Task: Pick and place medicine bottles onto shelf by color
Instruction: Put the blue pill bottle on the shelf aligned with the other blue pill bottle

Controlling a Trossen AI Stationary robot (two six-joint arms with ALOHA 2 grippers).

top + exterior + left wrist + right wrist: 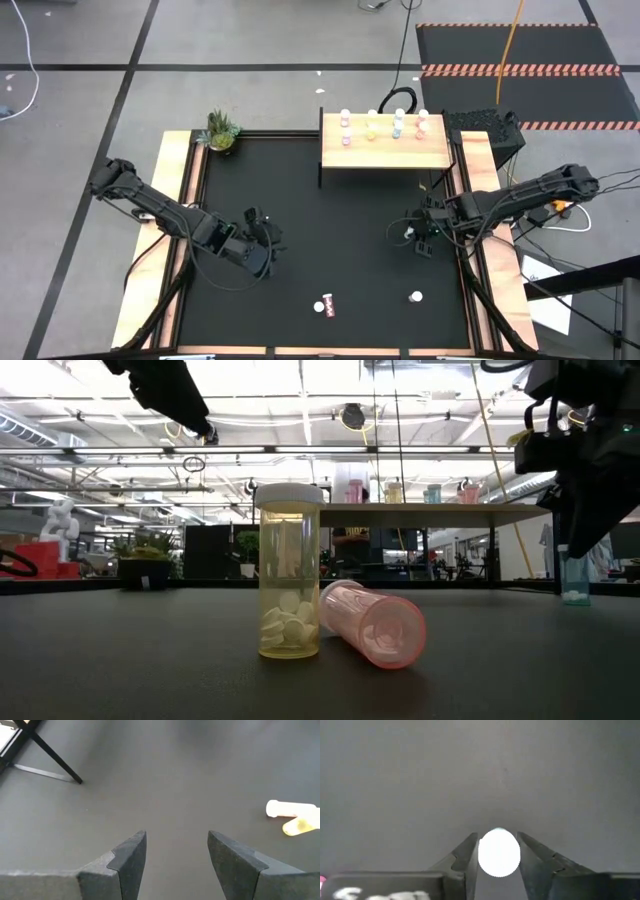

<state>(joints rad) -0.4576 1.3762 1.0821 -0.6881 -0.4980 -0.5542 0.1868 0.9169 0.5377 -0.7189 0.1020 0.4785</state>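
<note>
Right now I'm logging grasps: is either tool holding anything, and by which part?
The right tool has its fingers on either side of a bottle's white cap; whether they are clamped cannot be told. The left tool holds nothing.

Overhead camera looks straight down on the table [330,230]. Low camera sits at tabletop level, close in front of the yellow bottle [289,570], which the left wrist camera shares.
</note>
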